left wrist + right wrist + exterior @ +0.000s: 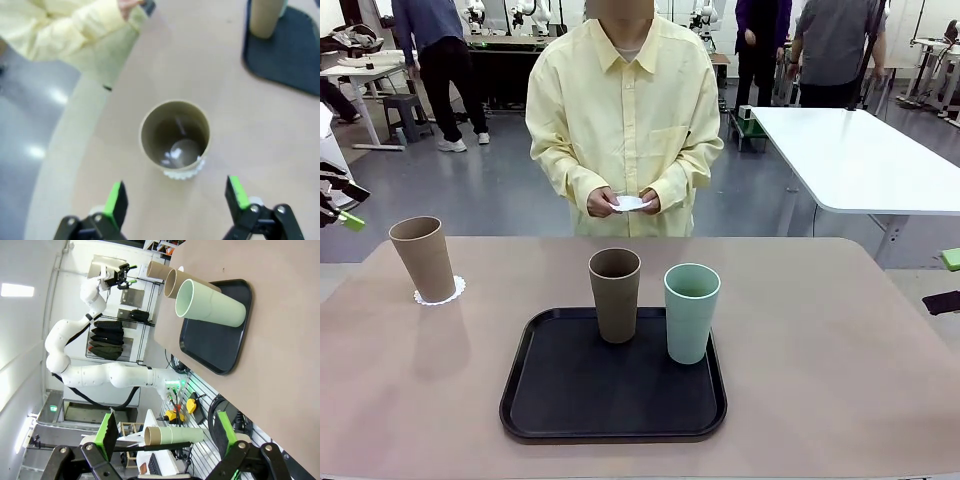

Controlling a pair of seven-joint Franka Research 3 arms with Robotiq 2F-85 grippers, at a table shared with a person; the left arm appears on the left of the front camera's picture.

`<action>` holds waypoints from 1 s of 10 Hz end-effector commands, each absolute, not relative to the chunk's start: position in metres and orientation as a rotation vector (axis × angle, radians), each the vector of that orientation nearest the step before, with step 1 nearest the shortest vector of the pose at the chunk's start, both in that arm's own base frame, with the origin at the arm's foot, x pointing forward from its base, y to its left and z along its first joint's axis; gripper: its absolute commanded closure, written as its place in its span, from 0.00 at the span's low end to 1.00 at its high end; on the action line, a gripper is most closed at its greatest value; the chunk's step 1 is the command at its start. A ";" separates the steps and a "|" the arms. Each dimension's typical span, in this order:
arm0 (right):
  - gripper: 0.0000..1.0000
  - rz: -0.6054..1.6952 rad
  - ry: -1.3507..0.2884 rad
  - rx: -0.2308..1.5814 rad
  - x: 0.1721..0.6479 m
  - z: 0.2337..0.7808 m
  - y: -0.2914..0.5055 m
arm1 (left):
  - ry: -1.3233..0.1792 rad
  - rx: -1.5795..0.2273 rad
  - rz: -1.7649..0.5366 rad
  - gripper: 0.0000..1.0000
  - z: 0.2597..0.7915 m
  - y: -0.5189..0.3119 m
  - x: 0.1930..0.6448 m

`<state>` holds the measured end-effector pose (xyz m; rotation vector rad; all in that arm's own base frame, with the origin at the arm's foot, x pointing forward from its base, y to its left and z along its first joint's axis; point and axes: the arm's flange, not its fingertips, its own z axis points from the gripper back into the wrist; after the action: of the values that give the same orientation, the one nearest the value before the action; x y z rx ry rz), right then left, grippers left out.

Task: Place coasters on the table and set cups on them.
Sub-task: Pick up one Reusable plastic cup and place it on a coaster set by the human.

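Observation:
One brown-tan cup [422, 257] stands on a white lacy coaster [441, 292] at the table's [840, 360] left. My left gripper [176, 197] hangs open above and just short of that cup [174, 134], with the coaster's edge [186, 173] peeking out below it. The second brown cup [615, 294] and the mint green cup [691, 312] stand upright on the black tray [580, 400]. The person's hands hold white coasters [631, 203] at the far side. My right gripper [165, 432] is open and holds nothing, off the table's right edge [945, 282].
The tray sits mid-table near the front edge. A white table [860, 160] stands at the back right, beyond the person. In the right wrist view the left arm [100, 374] rises past the cups [210, 305]. Bare tabletop lies to the right of the tray.

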<state>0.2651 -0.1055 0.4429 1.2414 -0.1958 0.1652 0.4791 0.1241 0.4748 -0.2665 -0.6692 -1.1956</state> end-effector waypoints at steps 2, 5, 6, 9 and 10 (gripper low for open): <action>0.00 0.175 -0.205 1.257 0.266 0.443 -0.106 | -0.444 -0.198 -1.140 0.00 0.499 0.083 0.451; 0.00 0.175 -0.205 1.257 0.266 0.443 -0.106 | -0.260 -0.142 -1.165 0.00 0.506 0.060 0.425; 0.00 0.175 -0.205 1.257 0.266 0.443 -0.106 | -0.275 -0.151 -1.158 0.00 0.507 0.055 0.421; 0.00 0.175 -0.205 1.257 0.266 0.443 -0.106 | -0.277 -0.148 -1.160 0.00 0.505 0.061 0.430; 0.00 0.175 -0.205 1.257 0.266 0.443 -0.106 | -0.277 -0.148 -1.160 0.00 0.505 0.061 0.430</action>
<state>0.2651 -0.1056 0.4429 1.2414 -0.1961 0.1648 0.4261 0.0601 0.5054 -0.1668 -0.2859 -1.1603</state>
